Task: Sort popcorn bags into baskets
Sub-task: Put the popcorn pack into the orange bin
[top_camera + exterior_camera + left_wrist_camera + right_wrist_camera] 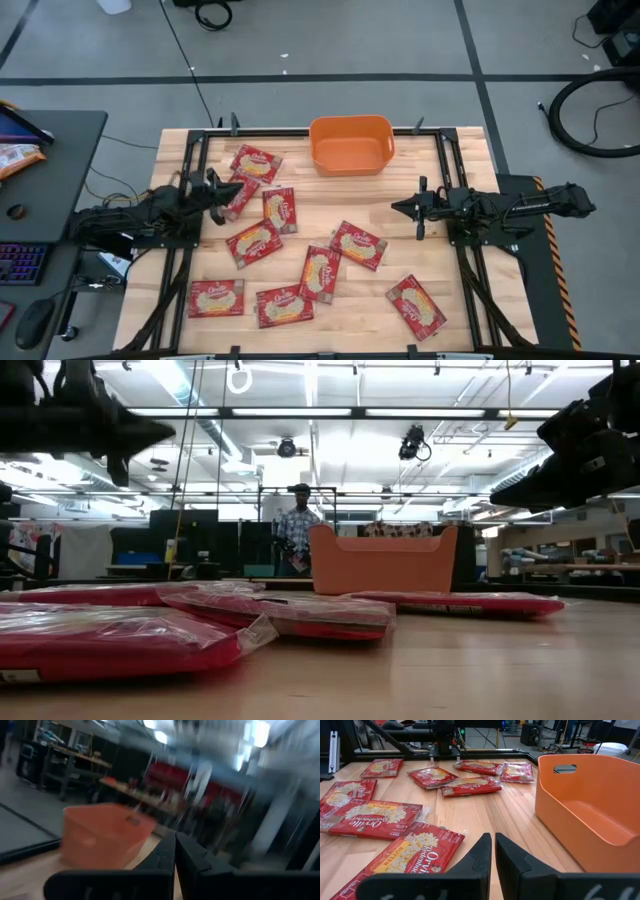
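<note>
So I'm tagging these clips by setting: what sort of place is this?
Probably a robotics lab or workshop. Exposed ceiling lights and ductwork run above, workbenches with equipment stand behind, and a wooden table between two dark arms holds flat red popcorn bags and an orange plastic basket.

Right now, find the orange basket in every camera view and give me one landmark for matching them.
High view: the orange basket sits at the table's far edge, centre, empty.
Low view: it stands mid-picture, behind the flat red popcorn bags.
Left wrist view: blurred, at the left, beyond the shut left gripper.
Right wrist view: at the right, past the shut right gripper.
Shared landmark: the basket's handle slot, also visible in the left wrist view.
</note>
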Robot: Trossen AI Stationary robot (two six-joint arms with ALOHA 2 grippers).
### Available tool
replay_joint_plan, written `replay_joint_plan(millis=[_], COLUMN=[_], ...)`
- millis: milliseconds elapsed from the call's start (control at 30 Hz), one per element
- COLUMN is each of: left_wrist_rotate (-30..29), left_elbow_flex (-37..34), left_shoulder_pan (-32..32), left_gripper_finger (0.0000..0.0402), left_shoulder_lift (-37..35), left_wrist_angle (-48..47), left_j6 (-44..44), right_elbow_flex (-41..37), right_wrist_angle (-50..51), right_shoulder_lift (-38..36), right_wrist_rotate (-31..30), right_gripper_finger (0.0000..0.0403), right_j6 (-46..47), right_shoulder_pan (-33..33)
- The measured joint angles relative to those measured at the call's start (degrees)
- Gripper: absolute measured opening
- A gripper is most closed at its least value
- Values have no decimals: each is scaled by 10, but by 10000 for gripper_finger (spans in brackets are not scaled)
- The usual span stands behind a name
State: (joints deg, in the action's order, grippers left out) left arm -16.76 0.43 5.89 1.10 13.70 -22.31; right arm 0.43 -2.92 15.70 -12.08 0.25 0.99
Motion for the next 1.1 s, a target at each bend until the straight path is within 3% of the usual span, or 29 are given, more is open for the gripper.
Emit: replay_joint_plan(millis=[100,200,333,467,767,933,1033,1100], left_wrist_rotate=[-2,-2,-2,-2,-15,-32,-10,-3], left_elbow_flex=[0,0,0,0,0,15,51,79], left_shoulder_pan=[0,0,0,0,0,0,0,0], left_gripper_finger=[11,12,11,12,12,12,11,11], left_shoulder_lift=[0,0,0,0,0,24,58,89], left_wrist_angle=[66,121,167,182,178,172,161,129], left_j6=[-118,-196,-224,-246,-292,-294,-265,-248], right_elbow_flex=[0,0,0,0,0,0,0,0], right_wrist_angle=[0,-1,-9,-39,-244,-341,-357,-371], right_shoulder_lift=[0,0,0,0,0,0,0,0], right_wrist_rotate=[0,-9,-12,-16,-40,-138,-204,-217], right_gripper_finger=[29,29,29,29,29,29,29,29], right_j6=[-15,-122,-237,-230,80,250,310,326], right_shoulder_pan=[0,-1,0,-1,-1,-1,-1,-1])
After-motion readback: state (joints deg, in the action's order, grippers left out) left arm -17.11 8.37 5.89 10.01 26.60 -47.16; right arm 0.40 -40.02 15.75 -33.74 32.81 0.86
